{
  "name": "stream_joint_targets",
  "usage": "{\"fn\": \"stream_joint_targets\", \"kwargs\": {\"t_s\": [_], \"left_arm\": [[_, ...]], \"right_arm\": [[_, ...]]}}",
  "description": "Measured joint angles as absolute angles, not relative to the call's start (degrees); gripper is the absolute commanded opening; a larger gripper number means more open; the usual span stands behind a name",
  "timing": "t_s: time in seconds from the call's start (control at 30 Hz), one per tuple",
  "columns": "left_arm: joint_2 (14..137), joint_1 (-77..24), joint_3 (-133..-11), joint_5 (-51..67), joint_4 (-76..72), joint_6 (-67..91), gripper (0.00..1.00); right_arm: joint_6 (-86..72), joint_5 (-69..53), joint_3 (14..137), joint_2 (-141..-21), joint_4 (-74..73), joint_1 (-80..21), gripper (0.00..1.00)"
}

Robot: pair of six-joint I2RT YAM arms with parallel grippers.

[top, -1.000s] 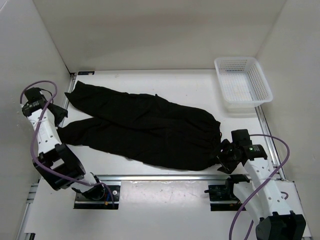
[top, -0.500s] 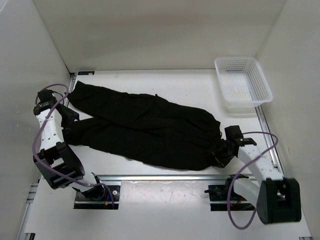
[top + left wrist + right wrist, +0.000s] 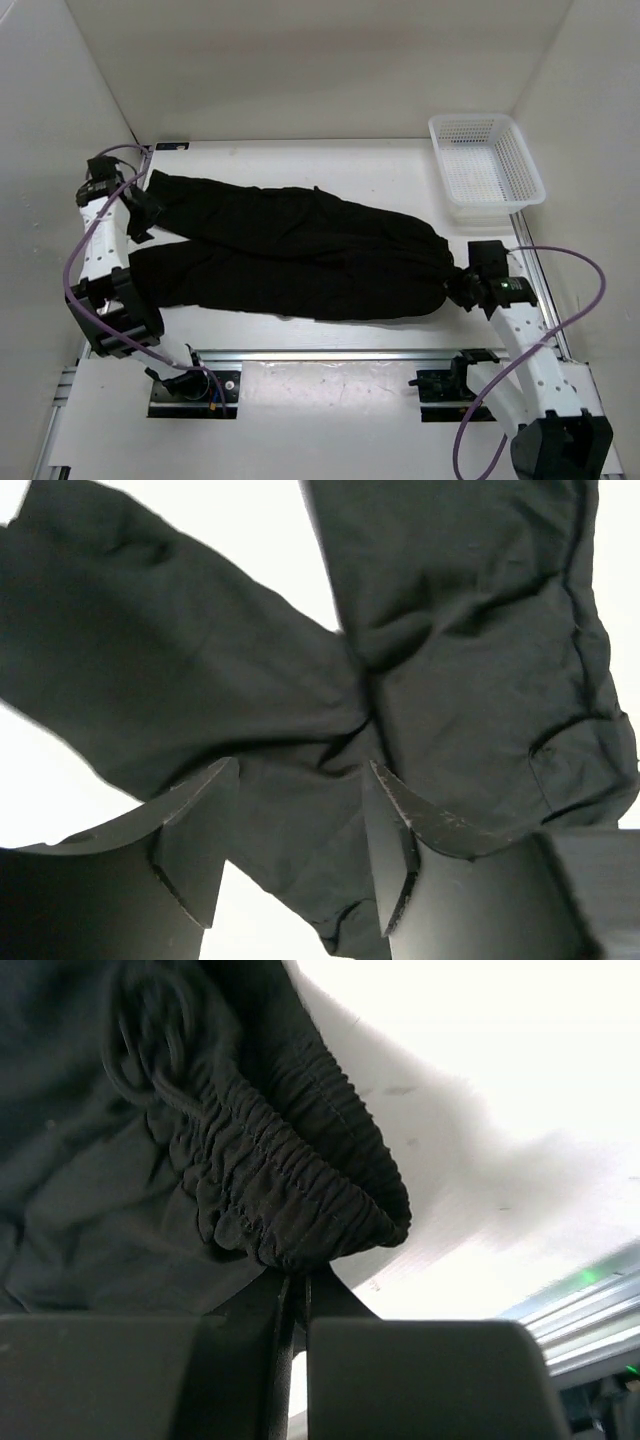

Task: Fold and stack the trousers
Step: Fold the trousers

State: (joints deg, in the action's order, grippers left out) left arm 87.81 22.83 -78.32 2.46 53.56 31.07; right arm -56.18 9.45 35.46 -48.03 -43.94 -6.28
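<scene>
The black trousers (image 3: 300, 255) lie lengthwise across the white table, leg ends at the left and waistband at the right. My right gripper (image 3: 467, 287) is shut on the gathered elastic waistband (image 3: 290, 1190); in the right wrist view the jaws (image 3: 297, 1290) pinch its lower edge, slightly raised off the table. My left gripper (image 3: 143, 215) hovers open over the leg ends. In the left wrist view its fingers (image 3: 205, 820) stand apart with trouser fabric (image 3: 450, 630) under and between them, not gripped.
A white mesh basket (image 3: 487, 170) stands at the back right corner. White walls close in the table on the left, back and right. A metal rail (image 3: 330, 355) with both arm bases runs along the near edge.
My right gripper closed on the waistband and drew it rightward, stretching the trousers straighter. My left arm swung in from the far left, over the leg ends, staying open.
</scene>
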Motion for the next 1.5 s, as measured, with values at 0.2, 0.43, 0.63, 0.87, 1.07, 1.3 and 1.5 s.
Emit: {"fn": "stream_joint_targets", "kwargs": {"t_s": [0.2, 0.43, 0.63, 0.87, 1.07, 1.3, 1.5], "left_arm": [[89.03, 17.54, -79.61, 0.01, 55.81, 33.04, 0.61], [80.77, 21.39, -61.60, -0.32, 57.98, 40.62, 0.54], [82.83, 18.50, -57.49, 4.84, 56.40, 42.06, 0.54], [99.42, 17.87, -68.12, 5.15, 52.31, 42.72, 0.49], [111.28, 16.71, -73.65, 4.80, 53.56, 42.94, 0.47], [119.68, 15.25, -87.31, 2.20, 57.84, 41.41, 0.47], [131.26, 14.00, -107.63, -0.49, 61.10, 39.40, 0.53]], "right_arm": [[-55.88, 13.28, 36.84, -44.84, -50.28, -1.61, 0.00], [-51.33, 11.31, 38.94, -46.39, -52.51, 3.25, 0.00], [-49.41, 6.26, 39.46, -49.91, -51.51, 5.91, 0.00], [-47.99, 4.10, 40.07, -47.94, -51.27, 9.23, 0.00], [-47.55, 4.08, 40.29, -46.48, -52.66, 9.96, 0.00], [-47.55, 4.12, 40.51, -46.48, -52.86, 10.07, 0.00], [-47.57, 3.62, 40.51, -46.63, -52.64, 10.07, 0.00]]}}
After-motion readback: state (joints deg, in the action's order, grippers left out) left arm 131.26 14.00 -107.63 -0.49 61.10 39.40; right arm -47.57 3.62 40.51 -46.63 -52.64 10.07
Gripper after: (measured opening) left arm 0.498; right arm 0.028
